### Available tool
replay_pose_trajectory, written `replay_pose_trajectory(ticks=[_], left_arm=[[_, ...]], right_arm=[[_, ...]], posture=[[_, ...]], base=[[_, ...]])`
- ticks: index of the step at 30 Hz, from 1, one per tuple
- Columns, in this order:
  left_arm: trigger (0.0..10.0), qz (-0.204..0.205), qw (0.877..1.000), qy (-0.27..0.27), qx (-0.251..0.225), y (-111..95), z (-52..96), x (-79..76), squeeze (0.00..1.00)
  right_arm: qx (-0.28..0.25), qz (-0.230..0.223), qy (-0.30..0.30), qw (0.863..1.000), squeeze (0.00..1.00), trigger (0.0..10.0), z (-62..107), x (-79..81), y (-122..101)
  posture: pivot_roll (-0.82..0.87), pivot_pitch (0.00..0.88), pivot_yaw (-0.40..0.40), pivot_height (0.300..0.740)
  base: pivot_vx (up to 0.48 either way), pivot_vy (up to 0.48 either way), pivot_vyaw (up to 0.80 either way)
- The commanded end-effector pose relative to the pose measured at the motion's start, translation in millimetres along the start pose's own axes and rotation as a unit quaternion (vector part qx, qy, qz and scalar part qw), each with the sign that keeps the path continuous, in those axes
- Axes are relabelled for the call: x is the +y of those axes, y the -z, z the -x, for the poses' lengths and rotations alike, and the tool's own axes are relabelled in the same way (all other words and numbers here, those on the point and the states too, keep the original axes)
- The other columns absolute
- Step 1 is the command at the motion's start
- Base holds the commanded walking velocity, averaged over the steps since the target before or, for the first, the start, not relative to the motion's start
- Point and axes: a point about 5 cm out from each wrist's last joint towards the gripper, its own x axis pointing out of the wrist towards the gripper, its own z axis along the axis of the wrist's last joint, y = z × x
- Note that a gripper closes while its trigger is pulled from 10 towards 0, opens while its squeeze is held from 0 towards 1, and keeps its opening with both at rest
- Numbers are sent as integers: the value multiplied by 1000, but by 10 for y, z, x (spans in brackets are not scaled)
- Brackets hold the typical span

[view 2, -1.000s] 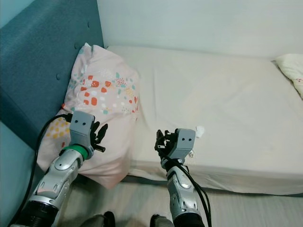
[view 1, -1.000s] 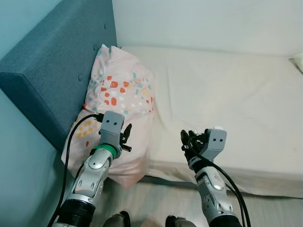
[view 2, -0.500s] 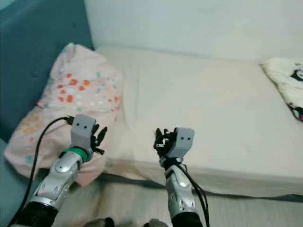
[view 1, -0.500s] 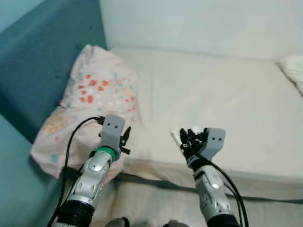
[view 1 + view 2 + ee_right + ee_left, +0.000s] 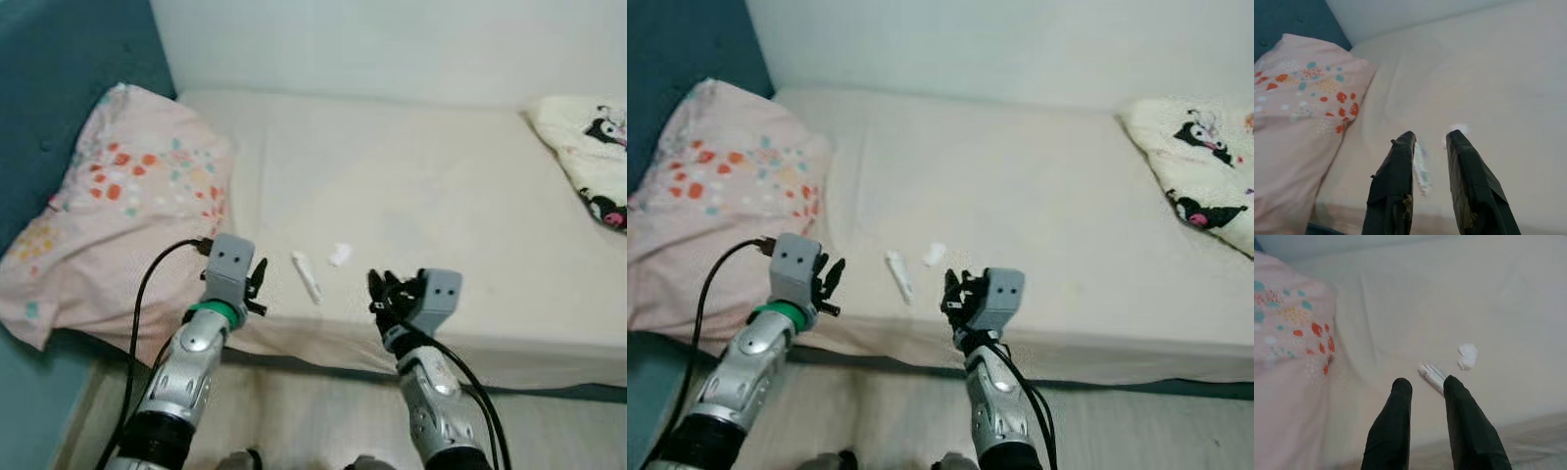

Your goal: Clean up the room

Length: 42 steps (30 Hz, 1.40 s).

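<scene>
Both pincers are raised in front of the robot at the near edge of the bed, neither gripping anything. The left pincer (image 5: 257, 284) sits at the end of a silver forearm bent up from the lower left, a black cable looping behind it; its two black fingers (image 5: 1393, 421) stand parted with a gap between them and point across the mattress. Just beyond those fingertips lies a small white tube (image 5: 307, 276), flat on the sheet and angled toward the bed's edge, with one end showing between the fingers in the left wrist view. Beside the tube, a little farther in, is a crumpled white scrap of tissue (image 5: 340, 255), near it but not touching.

The right pincer (image 5: 384, 294) is held up on a forearm rising from the lower middle, wrist cocked so the fingers (image 5: 1396, 181) aim forward and toward the robot's left; they too are apart, and the tube shows in the gap between them, well ahead of the tips.

Outward from there, the cream sheet of the bed (image 5: 441, 186) stretches to the pale wall. A pink pillow (image 5: 118, 215) with red, teal and yellow spots leans at the left end against the blue headboard (image 5: 69, 59). At the far right lies a cream cloth (image 5: 588, 147) printed with black cartoon figures.
</scene>
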Motion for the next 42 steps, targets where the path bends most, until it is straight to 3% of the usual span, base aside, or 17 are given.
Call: replay_pose_trajectory(ticks=[1, 9, 28, 42], left_arm=[[10000, -7, 1000, 8, 12, 44, 0, -51, 0], [10000, -11, 1000, 22, -11, -50, -65, -116, 0], [10000, -11, 1000, 8, -5, -27, -82, -97, 0], [10000, -11, 1000, 0, -2, 4, -72, -67, 0]], right_arm=[[8, 0, 10, 1000, 0, 10000, 38, -51, 40], [8, 3, 9, 1000, 0, 10000, 37, -43, 38], [10, 6, 10, 1000, 0, 10000, 49, -53, 49], [14, 5, 6, 1000, 0, 10000, 48, -44, 60]], posture=[[-5, 79, 55, 740], [-12, 79, 58, 740], [-12, 82, 54, 740], [-10, 83, 52, 740]], base=[[0, 0, 0], [240, 0, 0], [417, 0, 0], [0, 0, 0]])
